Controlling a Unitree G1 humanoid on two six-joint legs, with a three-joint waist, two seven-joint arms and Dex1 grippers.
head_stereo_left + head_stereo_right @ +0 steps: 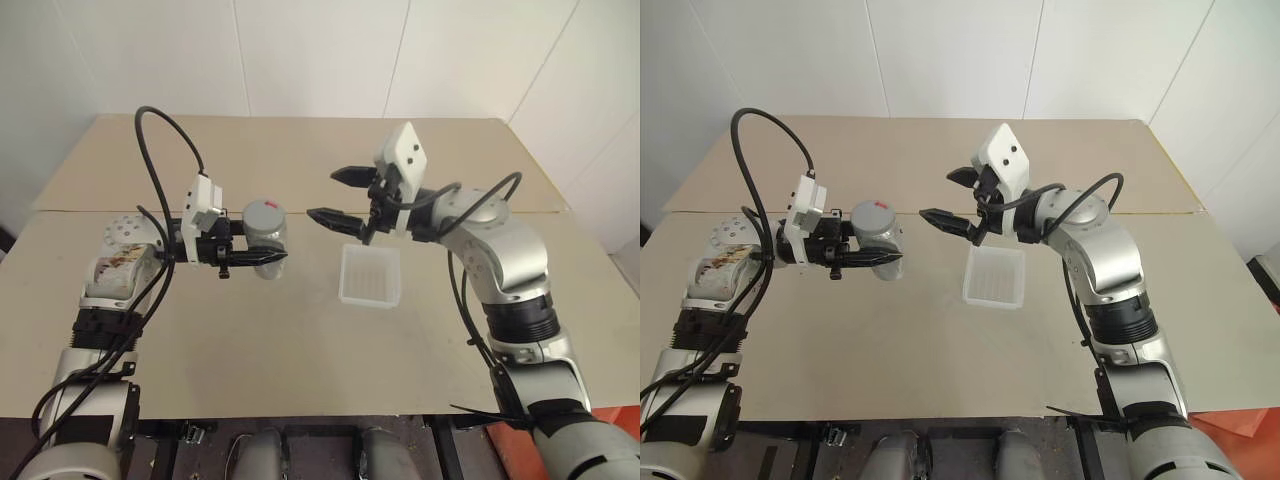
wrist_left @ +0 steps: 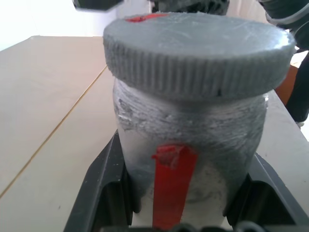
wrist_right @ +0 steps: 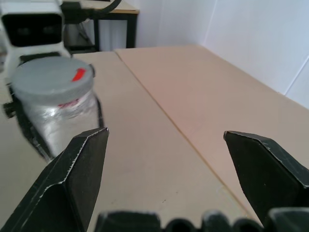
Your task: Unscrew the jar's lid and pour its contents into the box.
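Observation:
The silvery-grey jar (image 1: 266, 234) with its red-and-white label hangs upright above the table, and my left gripper (image 1: 272, 244) is shut on its body from the left. The pale grey lid (image 1: 263, 208) with a small red mark sits on the jar. In the left wrist view the black fingers (image 2: 104, 193) clasp the jar (image 2: 193, 130) below the ribbed lid (image 2: 198, 43). The contents are hidden inside. My right gripper (image 1: 322, 194) is open, level with the lid and a short way to its right, touching nothing. The white box (image 1: 372, 278) lies on the table below the right hand.
The beige table (image 1: 300, 350) is made of two boards with a seam (image 1: 90, 212) running across behind the jar. White walls stand close behind the far edge. A black cable (image 1: 165, 140) loops above my left arm.

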